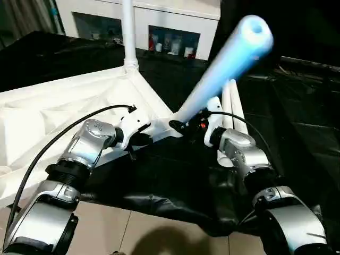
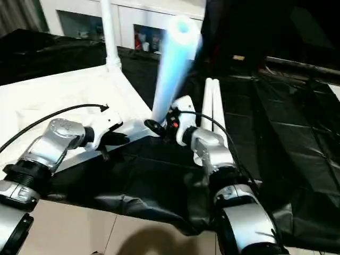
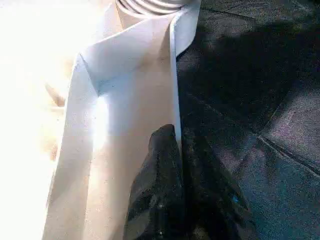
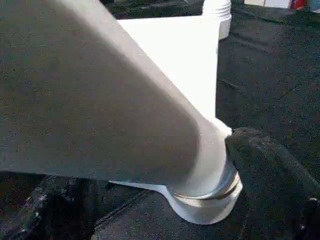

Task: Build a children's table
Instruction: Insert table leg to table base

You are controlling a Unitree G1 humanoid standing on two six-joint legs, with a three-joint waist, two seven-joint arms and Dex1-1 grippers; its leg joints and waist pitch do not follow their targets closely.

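Two legs loose, tilted leg in tabletop socket, left end effector pinching rim, right end effector wide

Two black fingers rising from the bottom edge, pressed together over the thin rim of the white tabletop, one finger on each side of that wall. Ribbed round corner socket at top centre. Overexposed white underside across the left half. Wrinkled black sheet over the right half, beside the rim
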